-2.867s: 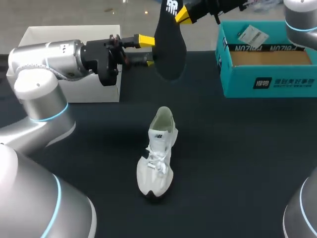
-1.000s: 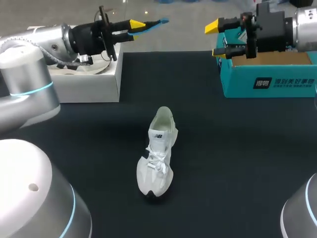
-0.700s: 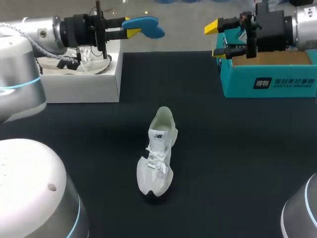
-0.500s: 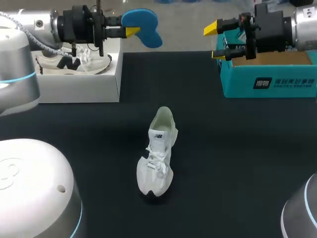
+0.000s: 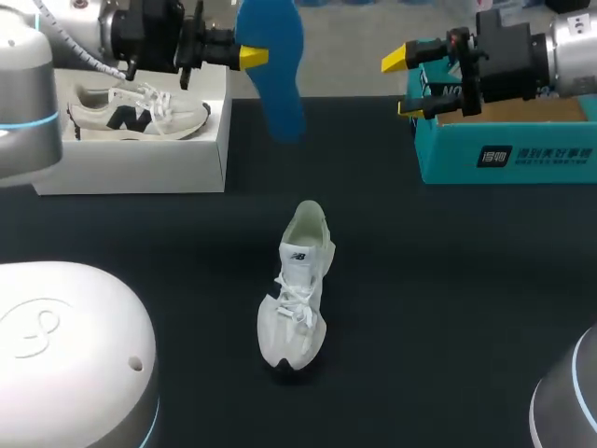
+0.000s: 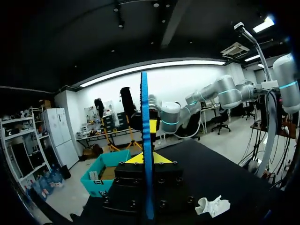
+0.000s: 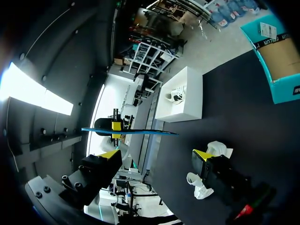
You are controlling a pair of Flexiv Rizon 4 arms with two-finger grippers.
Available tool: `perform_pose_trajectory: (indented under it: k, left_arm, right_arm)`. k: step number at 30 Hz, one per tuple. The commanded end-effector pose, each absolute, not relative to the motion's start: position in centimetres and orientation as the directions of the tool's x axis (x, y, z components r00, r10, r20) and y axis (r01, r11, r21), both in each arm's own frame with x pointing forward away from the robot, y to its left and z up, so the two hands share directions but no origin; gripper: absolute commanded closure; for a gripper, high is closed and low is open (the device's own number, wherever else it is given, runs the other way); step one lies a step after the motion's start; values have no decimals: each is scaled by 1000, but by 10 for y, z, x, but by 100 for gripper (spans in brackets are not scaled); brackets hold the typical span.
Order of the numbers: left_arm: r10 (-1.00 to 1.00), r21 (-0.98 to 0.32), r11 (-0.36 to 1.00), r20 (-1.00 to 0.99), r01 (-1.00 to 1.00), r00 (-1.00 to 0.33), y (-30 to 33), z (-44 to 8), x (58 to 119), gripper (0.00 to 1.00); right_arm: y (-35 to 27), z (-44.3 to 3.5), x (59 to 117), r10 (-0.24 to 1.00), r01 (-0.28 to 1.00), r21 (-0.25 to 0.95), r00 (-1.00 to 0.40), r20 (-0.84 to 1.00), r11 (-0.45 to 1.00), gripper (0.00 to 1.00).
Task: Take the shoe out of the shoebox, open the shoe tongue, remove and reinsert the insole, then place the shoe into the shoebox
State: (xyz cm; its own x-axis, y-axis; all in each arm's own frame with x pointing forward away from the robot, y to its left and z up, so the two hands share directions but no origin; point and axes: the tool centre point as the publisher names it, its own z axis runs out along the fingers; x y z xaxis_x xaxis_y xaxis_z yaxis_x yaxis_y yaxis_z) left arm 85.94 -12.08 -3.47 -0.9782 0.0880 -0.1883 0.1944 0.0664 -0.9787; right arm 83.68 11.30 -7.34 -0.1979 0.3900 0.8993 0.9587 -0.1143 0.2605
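Observation:
A white shoe (image 5: 297, 291) stands on the black table (image 5: 448, 280), toe toward the front edge, and shows beside my left gripper in its wrist view (image 6: 213, 206). Above the table's back edge my left gripper (image 5: 248, 57) is shut on a blue insole (image 5: 273, 65), which hangs down with its blue face showing. The left wrist view has the insole (image 6: 145, 108) edge-on between the gripper's (image 6: 146, 157) yellow tips. My right gripper (image 5: 404, 83) stands open and empty in front of the teal shoebox (image 5: 508, 140). Ahead of the right gripper (image 7: 157, 154), its wrist view shows the insole (image 7: 136, 132) and shoe (image 7: 206, 171).
A white box (image 5: 140, 163) at the back left holds a second shoe (image 5: 135, 105) with dark markings. The teal shoebox at the back right has a brown cardboard floor (image 5: 508, 109) and a paper tag. A white arm housing (image 5: 65, 355) fills the front left corner.
The insole passed from my right gripper to my left. Over the last second the left wrist turned it from nearly edge-on to hanging down. The right gripper stayed open and barely moved.

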Motion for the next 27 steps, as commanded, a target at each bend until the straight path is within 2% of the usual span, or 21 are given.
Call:
perform_pose_trajectory:
  k: [1,21,23,27]
  left_arm:
    - [433,-737,176,653,-653,-621,-118,-35,864,100]
    - [433,-737,176,653,-653,-621,-118,-35,864,100]
    - [398,-599,122,760,-791,-514,-116,-34,867,100]
    - [365,-394,69,865,-917,-344,-118,-35,864,100]
  right_arm:
    - [115,-76,835,395,960,257,-193,898,-115,0]
    - [115,-80,833,407,965,239,-175,896,-110,0]
    - [115,-81,833,409,966,236,-172,896,-110,0]
    - [118,-83,832,412,968,228,-165,896,-108,0]
